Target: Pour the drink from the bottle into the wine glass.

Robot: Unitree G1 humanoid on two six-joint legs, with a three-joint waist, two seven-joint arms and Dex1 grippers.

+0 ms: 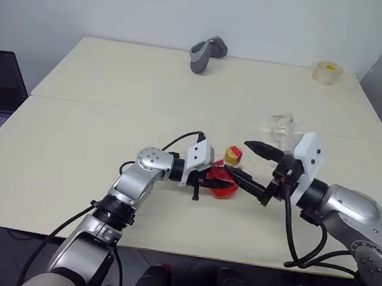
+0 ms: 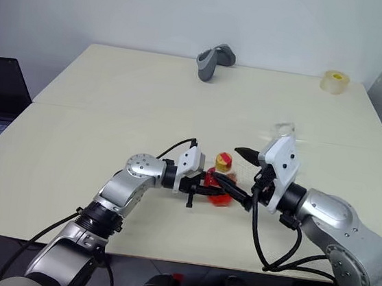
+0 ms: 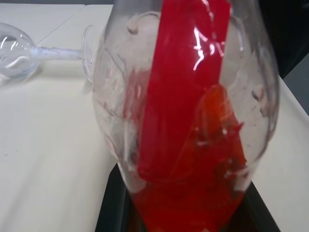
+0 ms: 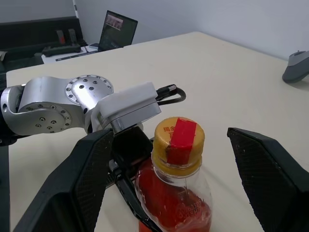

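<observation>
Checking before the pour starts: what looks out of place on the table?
The wine glass lies on its side beyond the bottle, with its foot toward the bottle, so nothing can be poured into it yet. No spill shows on the table.

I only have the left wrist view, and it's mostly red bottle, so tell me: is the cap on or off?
Observer: On. The right wrist view shows the yellow-and-red cap sitting on the bottle.
Operator: Where is the right gripper?
Observer: The right gripper is at the cap and open. Its fingers stand on either side of the cap with gaps, not touching it.
Operator: Anything else out there besides the glass I can see?
Observer: Near the far edge of the table are a grey curved object and a tape roll, both well away from the wine glass.
</observation>
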